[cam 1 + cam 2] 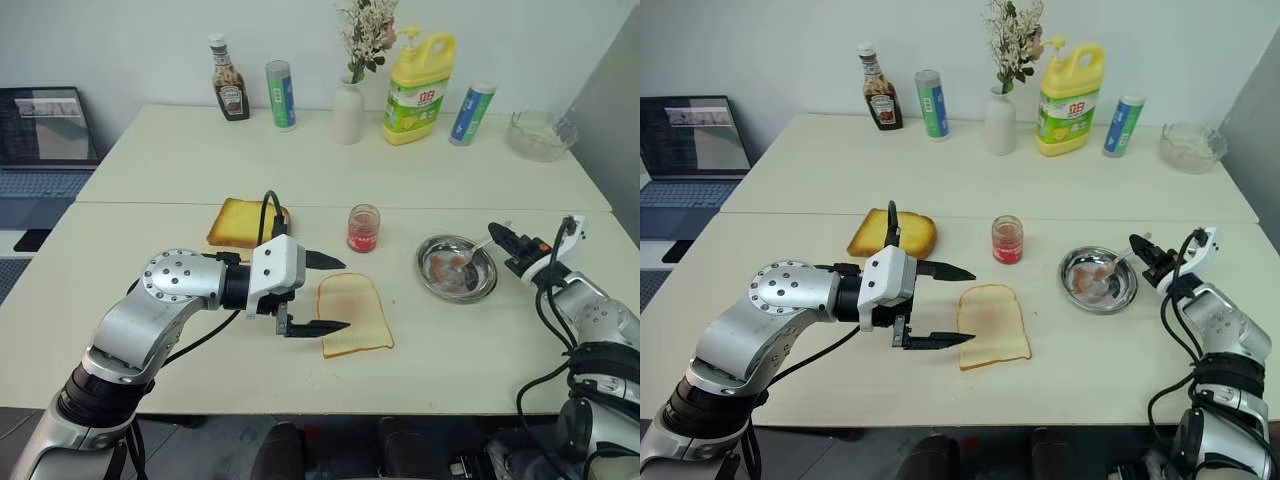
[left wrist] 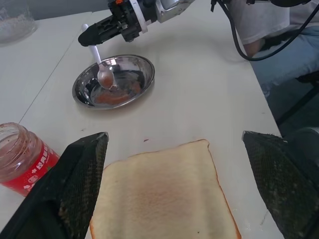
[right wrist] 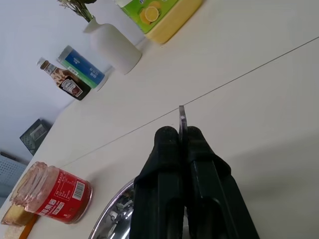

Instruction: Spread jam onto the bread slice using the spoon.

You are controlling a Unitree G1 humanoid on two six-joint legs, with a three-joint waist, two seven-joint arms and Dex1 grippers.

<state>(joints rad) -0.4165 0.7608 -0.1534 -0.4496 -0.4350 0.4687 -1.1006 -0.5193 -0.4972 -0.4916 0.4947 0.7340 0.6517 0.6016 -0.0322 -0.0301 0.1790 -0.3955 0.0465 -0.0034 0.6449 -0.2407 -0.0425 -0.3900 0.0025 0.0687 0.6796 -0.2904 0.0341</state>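
The pale bread slice [image 1: 355,315] lies flat near the table's front edge, faintly tinted in its middle. My left gripper [image 1: 346,295] hovers open just left of it, one finger on either side of the slice's near end [image 2: 164,194]. The small jam jar [image 1: 363,228] stands lidless just behind the slice, red jam at its bottom. To the right, a round steel dish [image 1: 489,282] is smeared with jam. The spoon [image 2: 102,69] rests its bowl in that dish. My right gripper [image 1: 497,235] is shut on the spoon's handle [image 3: 182,117] at the dish's right rim.
A golden toasted slice [image 1: 245,222] lies left of the jar. Along the back stand a ketchup bottle [image 1: 230,80], two tubes [image 1: 281,95], a white vase [image 1: 348,112], a yellow detergent jug [image 1: 418,88] and a glass bowl [image 1: 540,135]. A laptop [image 1: 45,130] sits far left.
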